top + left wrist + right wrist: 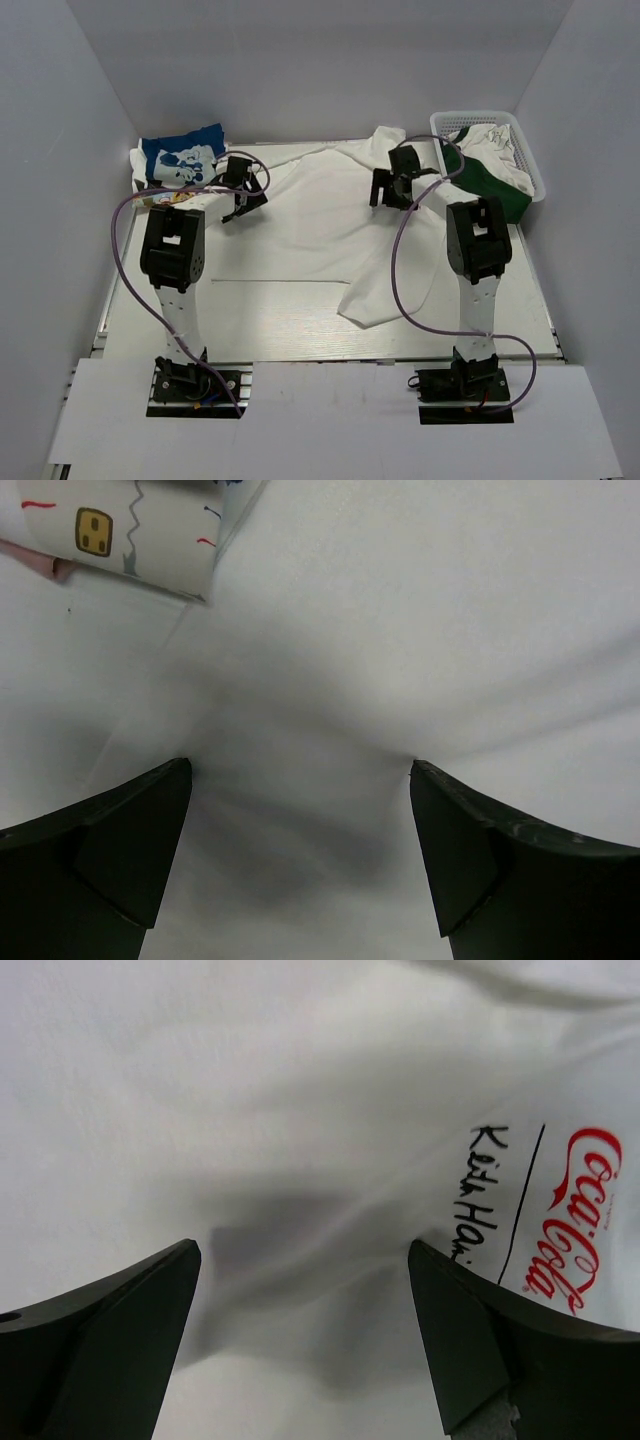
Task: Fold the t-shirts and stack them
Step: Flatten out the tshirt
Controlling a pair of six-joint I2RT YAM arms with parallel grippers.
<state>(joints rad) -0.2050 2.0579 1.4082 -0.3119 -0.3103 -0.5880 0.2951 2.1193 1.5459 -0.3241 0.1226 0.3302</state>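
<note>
A large white t-shirt [320, 225] lies spread over the middle of the table, with a sleeve hanging toward the front right. My left gripper [238, 203] is open, its fingertips pressed down on the shirt's left part [300, 730]. My right gripper [390, 195] is open on the shirt's far right part [300, 1160], next to red Coca-Cola lettering [575, 1215]. A blue shirt with white cartoon print [182, 157] lies folded at the far left, on another folded white cloth. A printed white cloth corner [130, 535] shows in the left wrist view.
A white plastic basket [492, 160] at the far right holds a green shirt and a white shirt. White walls close in the table at the left, back and right. Purple cables loop from both arms.
</note>
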